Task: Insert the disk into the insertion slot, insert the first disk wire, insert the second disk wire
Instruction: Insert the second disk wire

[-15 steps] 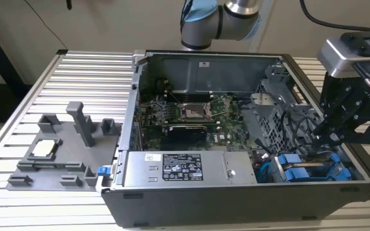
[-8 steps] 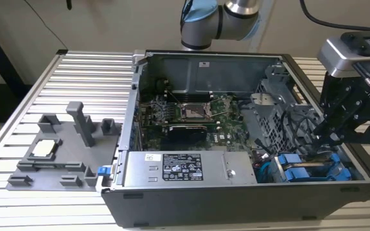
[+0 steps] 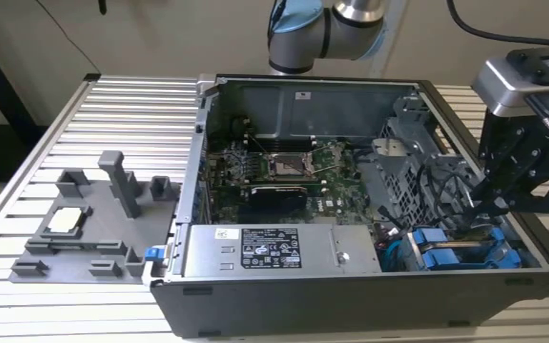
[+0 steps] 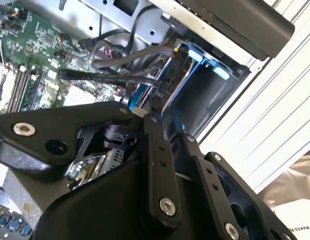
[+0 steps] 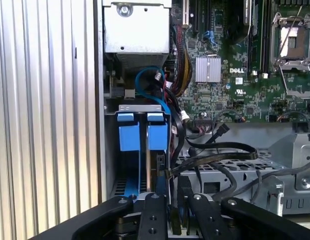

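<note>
Black claw point(image 5: 171, 212) part open beside flat black wire point(image 5: 215, 156) | blue-framed disk point(image 5: 157, 131) seated in grey metal insertion slot point(image 5: 139, 107)

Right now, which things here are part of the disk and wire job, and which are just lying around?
Part of the job:
- disk in its blue carrier, seated in the insertion slot
- black wire beside the cage
- end effector at that wire

Lying about:
- grey fixture tray
- power-supply box
- motherboard

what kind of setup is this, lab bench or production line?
Most likely a lab or test bench for robotic PC assembly. An open computer case lies on a slotted aluminium table, with a grey fixture tray of part holders beside it, and the gripper reaches down by the blue drive carriers.
</note>
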`<state>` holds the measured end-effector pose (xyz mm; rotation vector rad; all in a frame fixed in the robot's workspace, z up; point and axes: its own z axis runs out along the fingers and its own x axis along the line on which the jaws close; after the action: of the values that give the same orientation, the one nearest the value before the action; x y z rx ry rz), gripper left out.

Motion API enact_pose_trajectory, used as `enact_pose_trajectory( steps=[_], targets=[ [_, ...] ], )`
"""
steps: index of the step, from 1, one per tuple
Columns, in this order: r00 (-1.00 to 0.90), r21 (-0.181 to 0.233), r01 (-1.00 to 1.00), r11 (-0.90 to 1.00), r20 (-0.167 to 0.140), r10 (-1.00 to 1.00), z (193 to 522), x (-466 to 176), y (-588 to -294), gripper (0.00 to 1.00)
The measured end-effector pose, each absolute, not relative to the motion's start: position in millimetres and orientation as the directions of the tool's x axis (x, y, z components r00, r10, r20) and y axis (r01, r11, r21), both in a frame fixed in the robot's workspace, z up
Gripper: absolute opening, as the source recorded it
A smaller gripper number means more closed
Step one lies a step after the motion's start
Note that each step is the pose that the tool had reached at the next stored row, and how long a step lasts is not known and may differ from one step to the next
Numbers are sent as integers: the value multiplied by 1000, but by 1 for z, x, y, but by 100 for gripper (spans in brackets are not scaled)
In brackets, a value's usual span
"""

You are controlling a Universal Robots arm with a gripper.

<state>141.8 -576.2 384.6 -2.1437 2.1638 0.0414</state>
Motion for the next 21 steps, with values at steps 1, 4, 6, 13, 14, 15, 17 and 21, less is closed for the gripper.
enact_pose_trajectory(
  steps=[1,4,6,13,14,15,17,21],
  targets=[
    [-6,-65,-998,11,-87,-996,385,142,-576,24],
    [-1,-119,-993,11,-87,-996,385,142,-576,24],
    [1,-138,-990,11,-87,-996,383,143,-576,24],
    [2,-138,-990,10,-84,-996,376,160,-576,24],
    [2,-138,-990,10,-84,-996,376,160,-576,24],
    [2,-139,-990,10,-84,-996,376,160,-576,24],
    [2,-139,-990,10,-84,-996,374,160,-575,24],
    [2,-139,-990,10,-84,-996,372,160,-572,24]
  ],
)
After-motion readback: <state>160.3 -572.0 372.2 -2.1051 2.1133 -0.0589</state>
